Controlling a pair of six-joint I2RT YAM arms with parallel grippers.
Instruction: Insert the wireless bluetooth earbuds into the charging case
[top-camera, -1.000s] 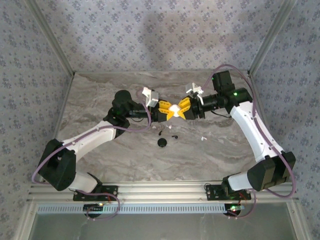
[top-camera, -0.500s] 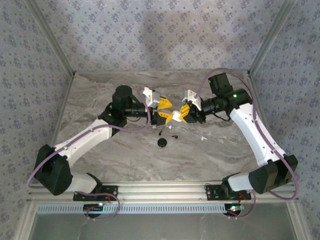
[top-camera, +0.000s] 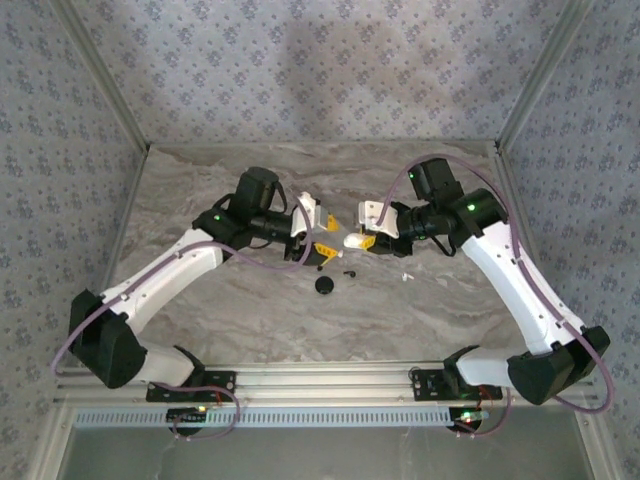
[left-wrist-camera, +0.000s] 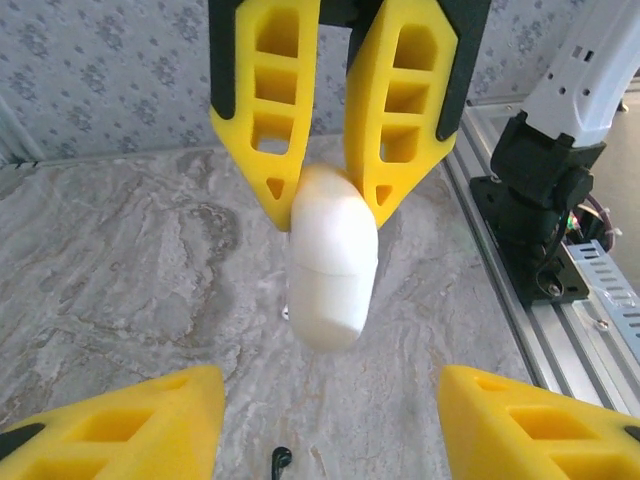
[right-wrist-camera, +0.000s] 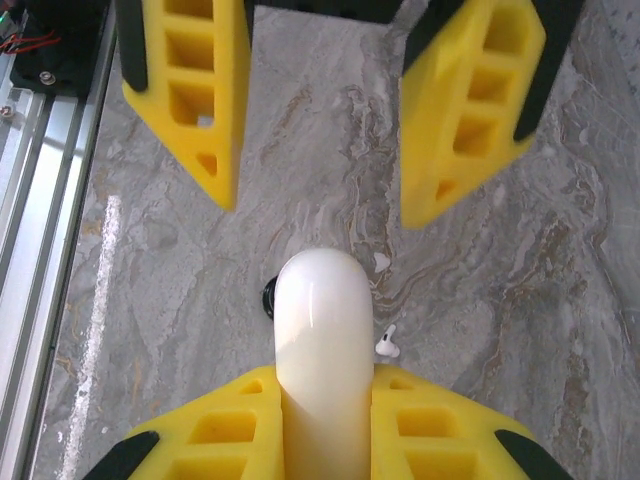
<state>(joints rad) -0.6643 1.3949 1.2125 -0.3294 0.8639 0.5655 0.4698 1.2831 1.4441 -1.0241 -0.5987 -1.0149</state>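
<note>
Right gripper (top-camera: 362, 240) clamped on white charging case (top-camera: 352, 241) — case held clear of marble table (top-camera: 450, 310), rounded end pointing at left gripper (top-camera: 327, 233). Left gripper jaws spread wide, fingertips just short of case. Second ago both grippers met on case; now drawn apart. Earbuds lie on table, outside case — left earbud (top-camera: 320, 266) at 6 o'clock from left gripper, right earbud (top-camera: 349, 272) at its 3 o'clock. Black disc (top-camera: 325, 286) at 6 o'clock from left earbud; white scrap (top-camera: 405, 275) farther toward 3 o'clock.

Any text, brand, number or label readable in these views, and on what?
None readable. The white charging case is plain, the yellow claw fingers bear no marks, and any print on the circuit boards by the rail is too small to read.
</note>
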